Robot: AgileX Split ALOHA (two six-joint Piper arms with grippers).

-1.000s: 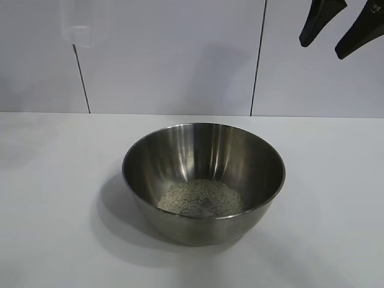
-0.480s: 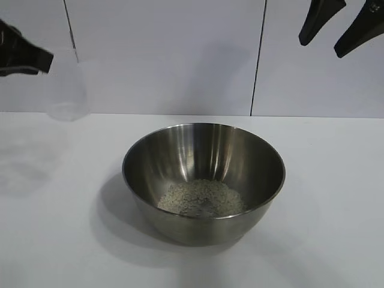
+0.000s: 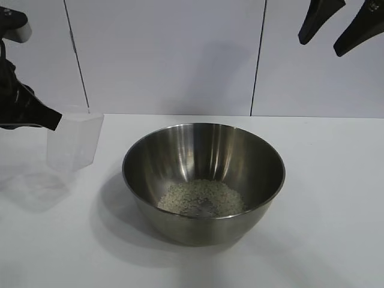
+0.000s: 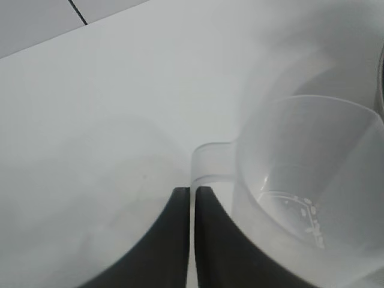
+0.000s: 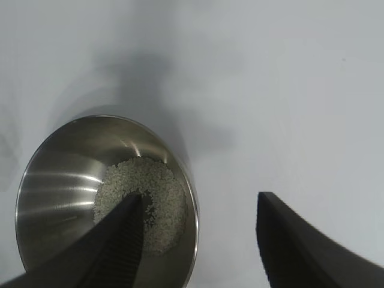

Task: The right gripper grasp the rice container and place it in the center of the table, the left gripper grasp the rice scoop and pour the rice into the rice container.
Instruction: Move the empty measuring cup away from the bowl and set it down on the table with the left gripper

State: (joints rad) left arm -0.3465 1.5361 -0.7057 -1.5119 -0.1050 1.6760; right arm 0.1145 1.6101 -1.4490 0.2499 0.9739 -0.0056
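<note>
**Scoop emptied and held low beside the filled bowl; right arm standing clear**

The rice container [image 3: 203, 180] sits upright near the middle of the surface [image 3: 324, 180], the position the task calls for. A modest heap of rice [image 3: 201, 198] lies in its bottom, so the pour is judged complete.

The left hand [image 3: 57, 120], at the left edge of the exterior view, is clamped tight on the small side handle of the rice scoop [image 3: 73, 141]. The wrist view shows the handle pinched between the two black fingers [image 4: 174, 240], with the cup body hanging beyond them. Holding by the handle leaves the mouth unobstructed. The scoop [image 4: 309, 186] is roughly upright, close above the surface and just left of the bowl, not touching it. No heap of grain remains in it; only a few specks show near its base. This posture suits setting the scoop down beside the bowl, though that is a judgement only.

The right hand [image 3: 339, 27] hangs high at the upper right, fingers spread apart and holding nothing. From its wrist view the bowl [image 5: 105, 204] lies below and to one side of the hand [image 5: 201, 231], with the rice [image 5: 141, 201] visible, consistent with having released it and withdrawn out of the way.

Risk: the light plastic scoop could tip on release if it is let go at a tilt.
</note>
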